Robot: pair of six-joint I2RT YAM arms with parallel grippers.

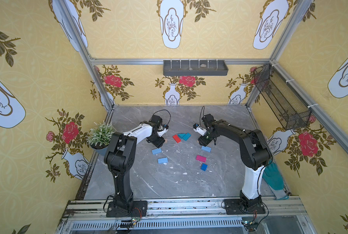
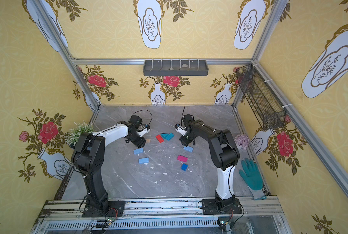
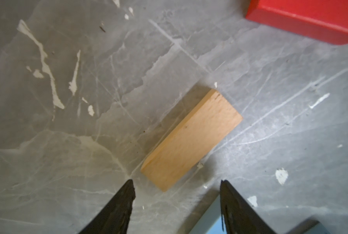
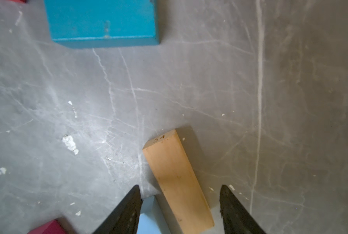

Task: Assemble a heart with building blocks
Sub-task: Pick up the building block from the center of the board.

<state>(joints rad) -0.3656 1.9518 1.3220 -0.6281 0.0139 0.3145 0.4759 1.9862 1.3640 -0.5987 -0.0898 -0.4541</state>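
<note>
Building blocks lie in loose ring on marble tabletop; heart not closed yet, we judge. Left flank: two light-blue blocks. Left gripper, jaws spread, empty, faces skewed tan block just left of red block, likely to square it. Right gripper, jaws spread, straddles second tan block; we see no contact. Dark-blue cube marks near point.

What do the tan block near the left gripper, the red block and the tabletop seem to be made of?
Tan block: bare wood, matte; grain and dark flecks show. Red block: likely wood too, but smooth opaque paint with a slight sheen hides any grain. Tabletop: grey marble look with white veins; the chipped white patches may hint at a printed film rather than stone.
</note>
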